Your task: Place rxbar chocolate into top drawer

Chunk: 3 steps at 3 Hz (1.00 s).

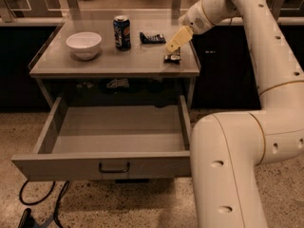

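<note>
Camera view: the chocolate bar (172, 58) lies flat near the right front edge of the table (95, 63), right of centre in the upper frame. The gripper (172, 45) hangs just above it, slanting down; it is open. The bar looks light and thin, with a slick wrapper, so grip it across its narrow width. The drawer (71, 165) stands open below.
</note>
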Tool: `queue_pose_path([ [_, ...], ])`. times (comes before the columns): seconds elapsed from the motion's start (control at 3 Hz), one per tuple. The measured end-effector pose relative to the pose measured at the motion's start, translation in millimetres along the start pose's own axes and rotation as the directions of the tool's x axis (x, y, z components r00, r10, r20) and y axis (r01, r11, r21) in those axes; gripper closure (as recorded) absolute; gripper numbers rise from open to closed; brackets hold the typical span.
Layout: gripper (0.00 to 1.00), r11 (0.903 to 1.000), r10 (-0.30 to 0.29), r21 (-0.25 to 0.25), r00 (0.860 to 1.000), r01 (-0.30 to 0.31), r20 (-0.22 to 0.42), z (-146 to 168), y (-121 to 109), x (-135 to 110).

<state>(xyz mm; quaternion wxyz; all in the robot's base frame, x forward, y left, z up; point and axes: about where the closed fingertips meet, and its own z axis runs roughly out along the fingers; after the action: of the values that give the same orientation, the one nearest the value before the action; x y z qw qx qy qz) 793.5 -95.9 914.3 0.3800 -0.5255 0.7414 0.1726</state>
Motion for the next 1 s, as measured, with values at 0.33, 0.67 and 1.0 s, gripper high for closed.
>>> queue_pose_path([
  [0.33, 0.00, 0.9890, 0.107, 0.107, 0.994, -0.102, -0.035, 14, -30, 14],
  [0.67, 0.00, 0.9740, 0.171, 0.147, 0.985, -0.172, 0.025, 23, -50, 27],
  [1.0, 0.00, 0.9741, 0.202, 0.073, 0.968, -0.214, 0.152, 49, -51, 36],
])
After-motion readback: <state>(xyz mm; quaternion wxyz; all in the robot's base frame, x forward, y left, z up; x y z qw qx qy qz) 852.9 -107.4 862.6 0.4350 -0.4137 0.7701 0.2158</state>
